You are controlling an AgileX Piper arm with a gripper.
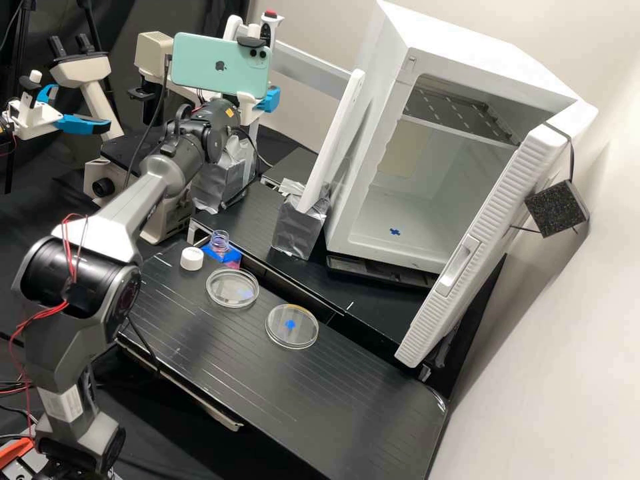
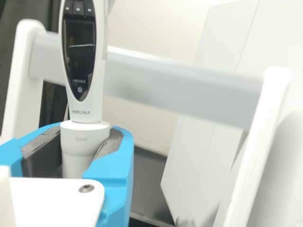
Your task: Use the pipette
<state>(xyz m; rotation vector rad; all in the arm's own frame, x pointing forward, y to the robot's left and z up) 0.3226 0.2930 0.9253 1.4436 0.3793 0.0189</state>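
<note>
Open white cabinet (image 1: 467, 55) and a microscope (image 1: 81, 68) around the bench.
The cabinet holds a metal shelf (image 1: 460, 115) above a floor with a small blue mark (image 1: 395, 232); its ribbed door (image 1: 490, 220) stands open, a dark speckled block (image 1: 557, 208) beside it, near the pale wall (image 1: 567, 373); the microscope's twin eyepieces (image 1: 83, 44) are black.
</note>
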